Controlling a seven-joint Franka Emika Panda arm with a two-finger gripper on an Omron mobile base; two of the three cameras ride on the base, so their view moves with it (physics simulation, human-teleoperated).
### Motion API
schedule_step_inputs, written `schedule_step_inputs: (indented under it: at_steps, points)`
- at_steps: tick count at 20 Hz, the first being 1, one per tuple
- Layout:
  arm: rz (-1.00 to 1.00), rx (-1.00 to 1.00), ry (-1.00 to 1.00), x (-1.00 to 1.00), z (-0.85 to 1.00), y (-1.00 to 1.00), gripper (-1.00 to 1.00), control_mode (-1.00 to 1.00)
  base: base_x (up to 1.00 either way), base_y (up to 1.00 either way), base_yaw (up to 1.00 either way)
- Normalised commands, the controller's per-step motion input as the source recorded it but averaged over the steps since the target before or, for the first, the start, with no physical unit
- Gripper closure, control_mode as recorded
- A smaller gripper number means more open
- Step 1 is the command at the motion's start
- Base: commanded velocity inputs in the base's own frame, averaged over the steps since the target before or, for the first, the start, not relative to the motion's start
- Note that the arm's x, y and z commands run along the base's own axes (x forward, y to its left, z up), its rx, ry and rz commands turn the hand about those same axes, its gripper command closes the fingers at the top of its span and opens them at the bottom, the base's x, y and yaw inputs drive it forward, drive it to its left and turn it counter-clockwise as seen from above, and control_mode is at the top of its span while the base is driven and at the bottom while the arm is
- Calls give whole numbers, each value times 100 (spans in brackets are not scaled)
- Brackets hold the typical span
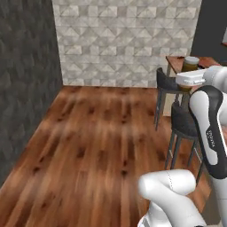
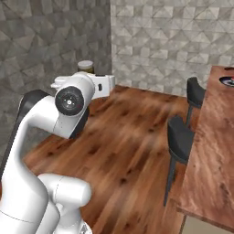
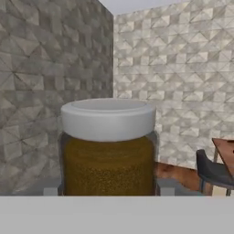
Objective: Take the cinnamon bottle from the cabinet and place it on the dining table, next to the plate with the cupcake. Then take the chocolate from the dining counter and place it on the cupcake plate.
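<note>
The gripper [image 3: 109, 192] is clamped around the cinnamon bottle [image 3: 108, 146], holding it upright in the air above the wooden floor [image 1: 97, 137]. The counter [image 2: 212, 151] lies to the right, with two dark stools [image 2: 180, 137] beside it and the cupcake plate [image 2: 227, 81] at its far end.

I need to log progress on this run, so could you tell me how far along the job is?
Done: the cinnamon bottle is out of the cabinet, upright in the gripper. In hand: carrying it above the wood floor toward the dining table. Left: setting it beside the cupcake plate, then the chocolate step.

Home dining area, bar counter [image 2: 210, 151], stools [image 2: 180, 137]
</note>
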Motion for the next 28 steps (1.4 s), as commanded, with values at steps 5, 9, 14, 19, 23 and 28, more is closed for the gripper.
schedule_step_inputs:
  at_steps: [5,9,14,19,23,28]
  points:
    - [0,0,0,0,0,0,100,100,94,38,-56]
    - [0,0,0,0,0,0,100,100,94,56,-58]
    - [0,0,0,0,0,0,100,100,94,69,-59]
    - [0,0,0,0,0,0,100,100,78,94,-57]
    - [0,0,0,0,0,0,100,100,65,100,-54]
    - [0,0,0,0,0,0,100,100,65,100,-54]
